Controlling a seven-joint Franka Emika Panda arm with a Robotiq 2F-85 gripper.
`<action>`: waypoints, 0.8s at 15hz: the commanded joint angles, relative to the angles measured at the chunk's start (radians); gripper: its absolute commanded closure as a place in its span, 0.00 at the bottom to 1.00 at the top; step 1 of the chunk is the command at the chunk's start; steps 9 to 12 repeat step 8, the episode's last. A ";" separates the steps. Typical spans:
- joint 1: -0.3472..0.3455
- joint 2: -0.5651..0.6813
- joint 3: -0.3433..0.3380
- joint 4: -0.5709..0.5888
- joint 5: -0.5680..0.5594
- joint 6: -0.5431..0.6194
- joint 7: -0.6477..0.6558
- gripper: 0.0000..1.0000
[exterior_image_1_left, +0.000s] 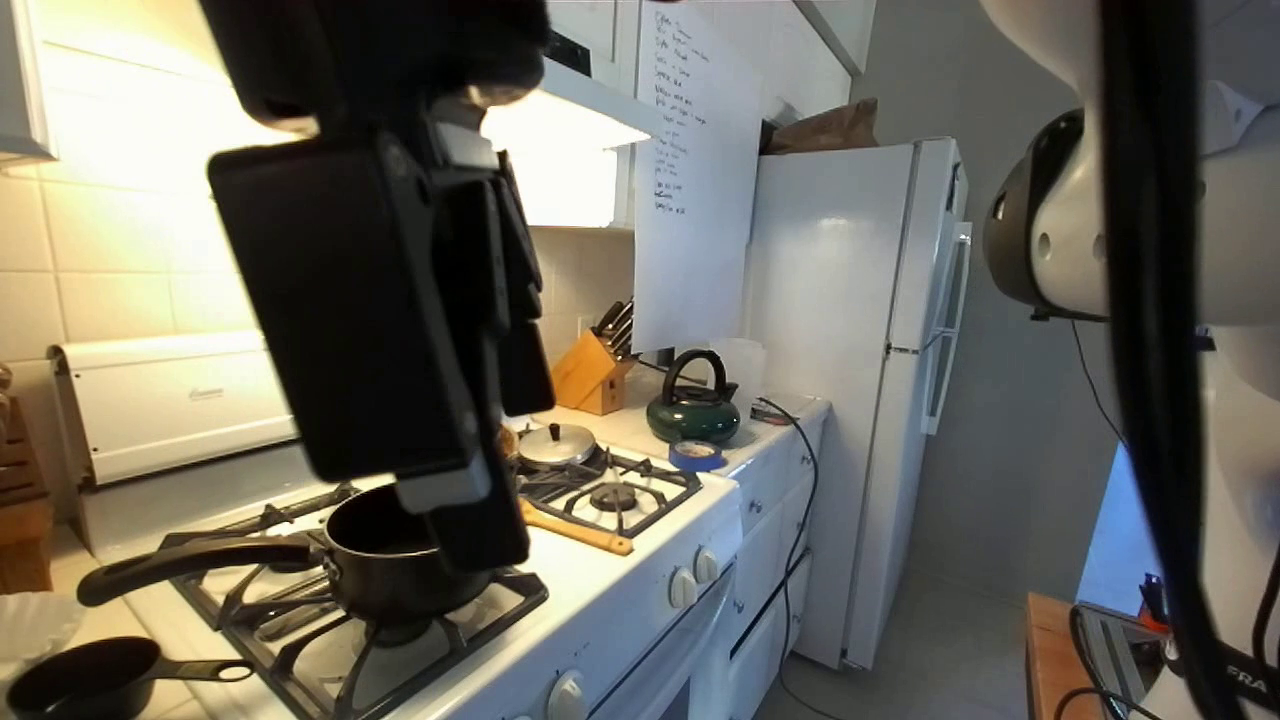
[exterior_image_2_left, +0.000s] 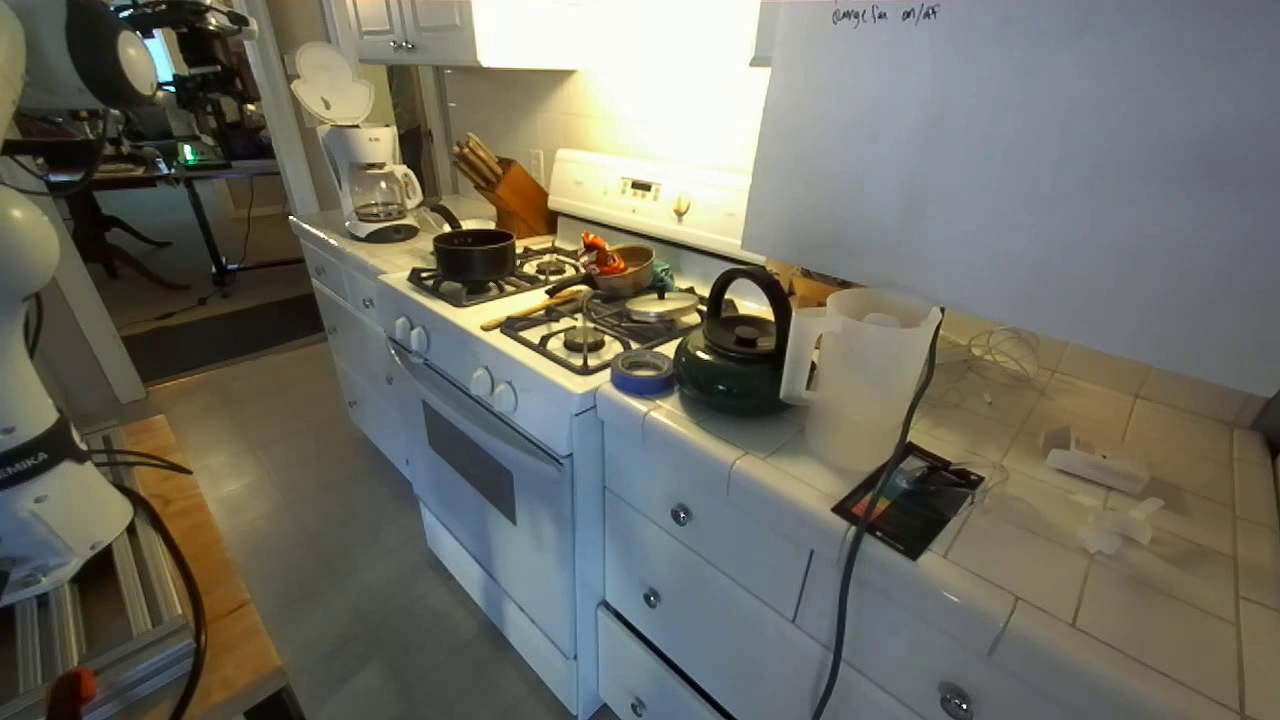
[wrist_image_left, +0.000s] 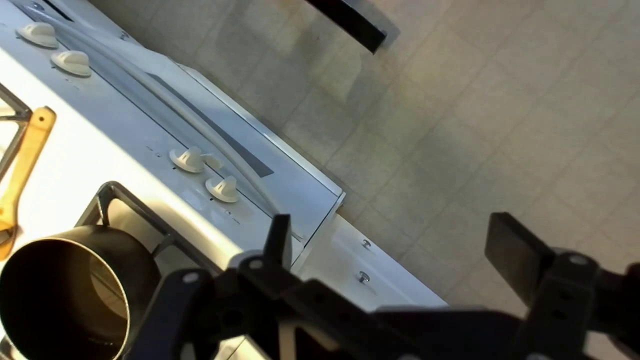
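Our black, two-fingered gripper (wrist_image_left: 399, 245) stands spread and empty, apart from the round, black metal saucepan (wrist_image_left: 132, 265) on a dark stove grate (wrist_image_left: 149, 215), so we judge this pre-grasp, any grip calling for alignment first.

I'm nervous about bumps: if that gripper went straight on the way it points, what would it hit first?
Probably the floor; depth is unclear, though, so the gripper might catch the oven door or white drawers first.

Black saucepan (exterior_image_2_left: 475, 258), upright, open-topped, on a stove grate (wrist_image_left: 157, 220)
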 joint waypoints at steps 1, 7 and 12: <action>0.013 -0.020 -0.016 -0.002 -0.024 -0.012 -0.033 0.00; 0.009 -0.018 -0.033 0.002 -0.053 0.020 -0.117 0.00; 0.002 -0.016 -0.021 -0.001 -0.020 0.003 -0.047 0.00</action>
